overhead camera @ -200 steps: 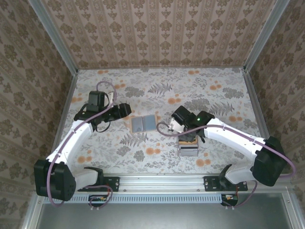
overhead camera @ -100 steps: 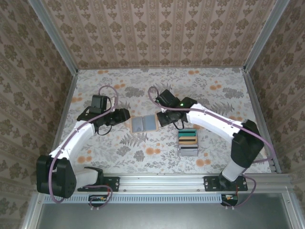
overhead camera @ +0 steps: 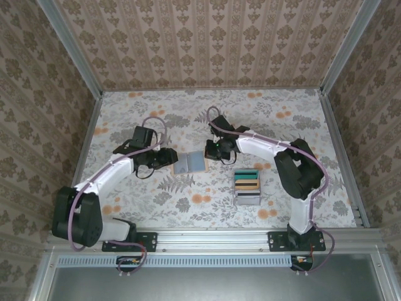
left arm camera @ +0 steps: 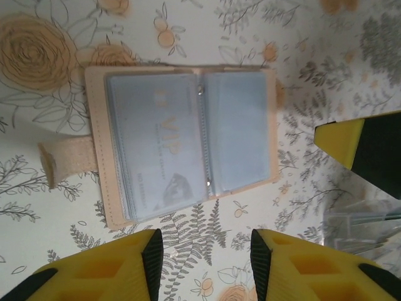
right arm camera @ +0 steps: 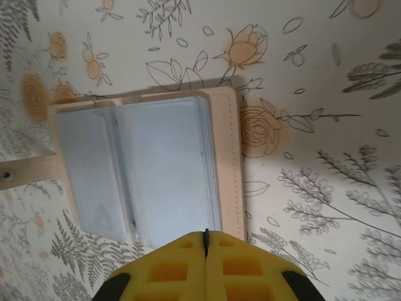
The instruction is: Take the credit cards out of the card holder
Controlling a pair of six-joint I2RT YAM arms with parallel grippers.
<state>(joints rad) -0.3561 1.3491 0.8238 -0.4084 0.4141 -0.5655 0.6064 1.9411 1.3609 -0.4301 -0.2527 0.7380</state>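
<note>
Left gripper (left arm camera: 203, 249): yellow fingers apart, only table print in the gap, nothing held.
Right gripper (right arm camera: 205, 238): yellow fingers pressed together, nothing seen clamped.
Left arm (overhead camera: 116, 172): white forearm ran from the shoulder out and inward. The wrist was bent so the fingers pointed down at a slant toward the table.
Right arm (overhead camera: 263, 147): upper link rose from the base and folded at the elbow. The forearm stretched inward and the wrist was tipped down at the table.
Surface: table (overhead camera: 282, 125) with a pale floral and fern print, flat.
Room: patterned papered walls (overhead camera: 213, 44) on three sides, metal rail (overhead camera: 213, 238) along the near edge by the bases.
Card holder (left arm camera: 182, 141): lay open and flat between the two grippers, tan edge around grey-blue clear sleeves (right arm camera: 166, 169). It sat just ahead of the left fingertips; contact could not be told. The right gripper's closed tips were over its opposite edge; touch could not be told there either. Strap (left arm camera: 66, 160) stuck out from one side.
Sleeve content: a pale card with faint lettering showed through one page in the left wrist view.
Teal card (overhead camera: 246, 175): in the clear box (overhead camera: 247, 199), nearer the bases than the right gripper and apart from it.
Yellow card (overhead camera: 247, 184): same box, just beside the teal one on the base side.
</note>
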